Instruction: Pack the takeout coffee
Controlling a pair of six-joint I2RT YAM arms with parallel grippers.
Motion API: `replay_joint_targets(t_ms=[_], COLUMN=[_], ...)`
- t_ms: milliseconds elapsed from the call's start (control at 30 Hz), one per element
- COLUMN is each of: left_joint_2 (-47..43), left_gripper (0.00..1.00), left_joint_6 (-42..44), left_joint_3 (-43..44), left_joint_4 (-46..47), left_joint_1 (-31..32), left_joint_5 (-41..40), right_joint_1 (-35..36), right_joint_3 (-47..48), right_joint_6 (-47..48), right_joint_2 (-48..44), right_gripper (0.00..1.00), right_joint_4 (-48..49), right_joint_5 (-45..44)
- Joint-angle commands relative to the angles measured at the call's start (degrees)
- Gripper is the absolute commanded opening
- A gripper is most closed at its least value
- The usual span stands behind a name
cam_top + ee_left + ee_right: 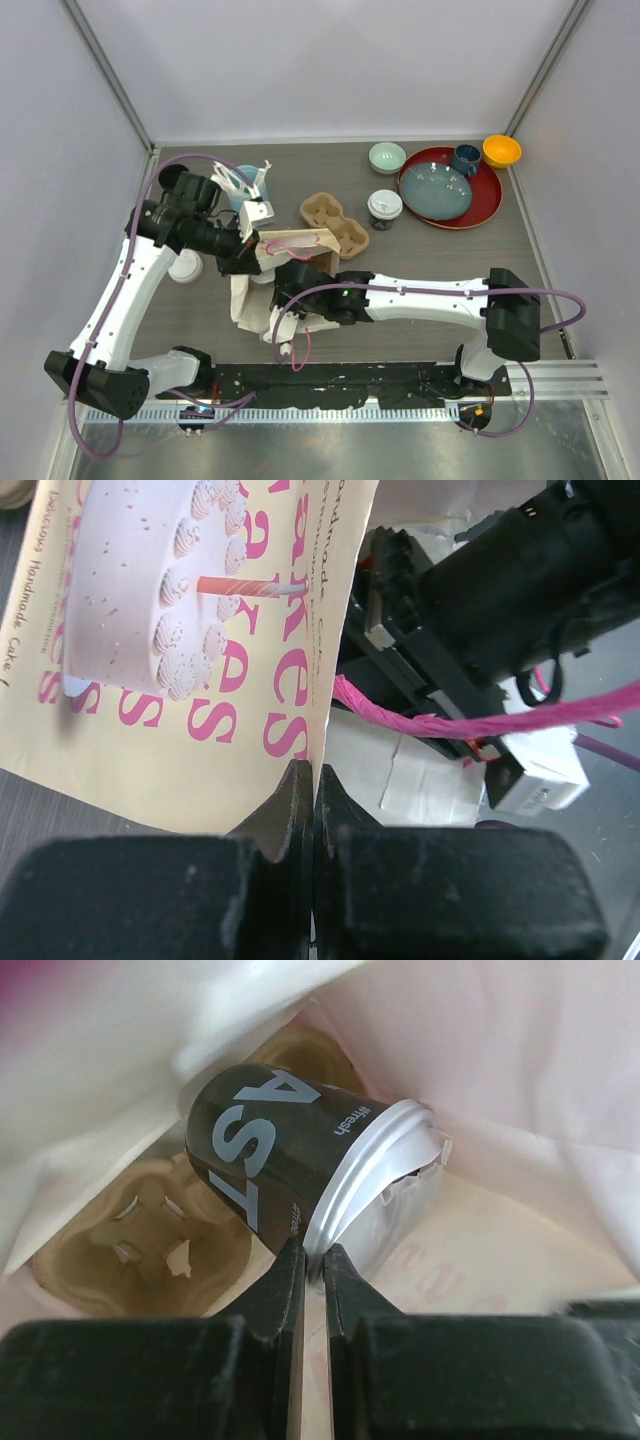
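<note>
Black fingers of the left gripper [312, 780] fill the bottom of the left wrist view, clenched tight on the lower edge of the bag [180, 680], which is cream paper printed with a white cake and pink lettering. From above, the bag is seen crumpled near the middle of the table [460, 250], with both arms reaching to it: the left gripper at its left side, the right arm entering from its right. Inside the bag, the right gripper [312, 1260] is closed narrowly on the rim of the white lid [370, 1180] of a black cup [260, 1160] with grey lettering. That cup is tipped well over, its lid turned toward the camera and to the right, and the lid is seen to be dented. Behind the cup, to the left between the bag's white walls, a brown pulp carrier [130, 1250] is visible. A second cup [384, 208], black with a white lid, stands upright on the table beyond and to the right of the bag, apart from it and just beside a red tray [493, 200].
</note>
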State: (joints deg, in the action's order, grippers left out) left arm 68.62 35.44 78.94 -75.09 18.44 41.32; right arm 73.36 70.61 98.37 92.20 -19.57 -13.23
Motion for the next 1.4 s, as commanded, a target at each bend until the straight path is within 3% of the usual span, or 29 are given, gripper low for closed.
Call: replay_joint_targets(t_ms=[0,367,467,633,833,967,1167,1300,1367], left_joint_2=[-0.1,2.5,2.6,3.0,5.7,6.3,6.6,6.1,4.9], left_gripper=[0.00,0.00,0.00,0.00,0.00,0.00,0.00,0.00,0.00], left_joint_6=[0.3,2.4,1.1,0.0,-0.5,-0.5,-2.7,-5.1,-6.3], left_joint_3=[1.7,5.5,5.5,6.6,7.1,7.4,8.3,8.8,7.3], left_joint_4=[-2.5,-4.3,-3.2,-3.6,-5.7,-6.3,-6.9,-7.7,-7.0], left_joint_1=[0.5,0.0,-1.2,-5.9,-7.3,-8.3,-8.4,-8.5,-8.6], left_joint_5=[5.3,5.8,5.1,6.5,7.8,8.9,9.7,10.5,9.7], right_joint_1=[-1.0,-2.3,-2.3,-2.7,-3.7,-3.8,-4.4,-3.8,-1.5], right_joint_3=[-2.9,-5.6,-7.9,-11.9,-15.8,-15.9,-16.9,-16.6,-16.2], right_joint_6=[7.3,17.8,24.8,26.9,31.7,33.2,39.4,39.8,34.7], right_joint_2=[0.6,4.6,4.6,3.7,5.1,4.1,3.7,1.8,0.7], right_gripper=[0.01,0.01,0.01,0.01,0.01,0.01,0.01,0.01,0.01], right_joint_4=[12.3,19.3,27.9,36.2,49.5,47.7,52.9,45.4,43.7], right_joint_5=[-1.8,-0.7,-2.9,-2.5,-1.1,0.3,3.8,3.0,1.7])
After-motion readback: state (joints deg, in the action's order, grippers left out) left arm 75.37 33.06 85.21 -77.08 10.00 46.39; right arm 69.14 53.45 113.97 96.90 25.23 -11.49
